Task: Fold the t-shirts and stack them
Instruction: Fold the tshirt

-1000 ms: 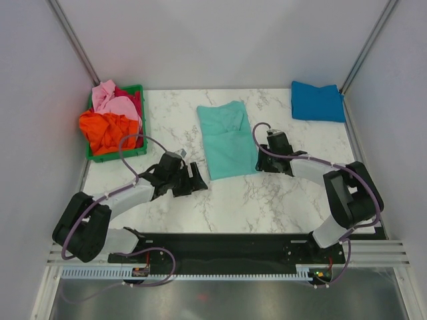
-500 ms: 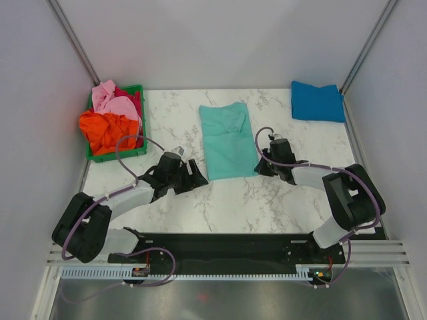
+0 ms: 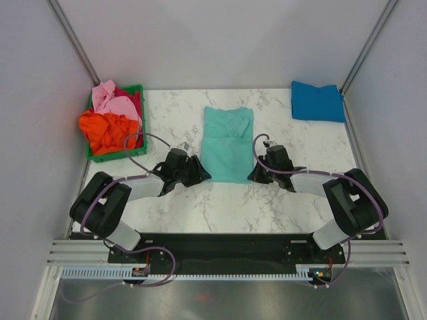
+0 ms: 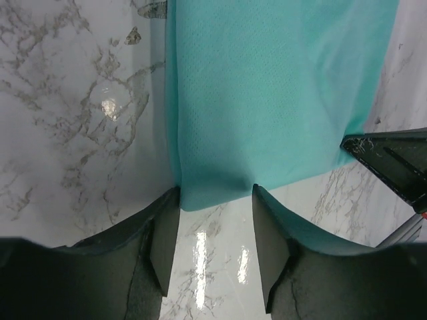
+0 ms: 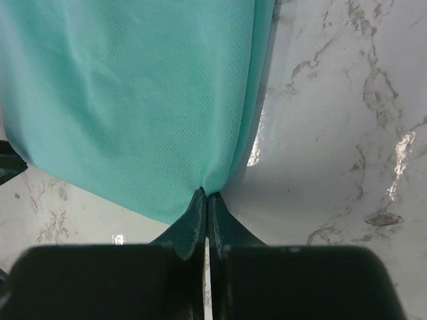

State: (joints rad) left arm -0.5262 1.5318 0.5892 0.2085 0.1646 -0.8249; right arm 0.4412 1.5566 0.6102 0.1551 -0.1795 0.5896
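Mint-teal cloth t-shirt (image 3: 227,143) flat on marble bench (image 3: 233,207), right of green plastic crate (image 3: 113,158); long narrow fold, smooth. Right end effector (image 5: 207,195) clenched on hem corner farther from crate. Left end effector (image 4: 215,200) closing, jaws straddling hem corner nearer crate. Since one second ago: both moved onto hem, right jaws shut, shirt straighter.

A lab test cell: plain white walls (image 3: 220,47) box in a marble-look table (image 3: 233,200) (aluminium rails (image 3: 383,248) in front).

Surroundings, top view.
1 green plastic crate (image 3: 115,157) sits at the far-left corner of the white marble table (image 3: 227,203) (grey-veined), between 3 pale walls (image 3: 220,40).
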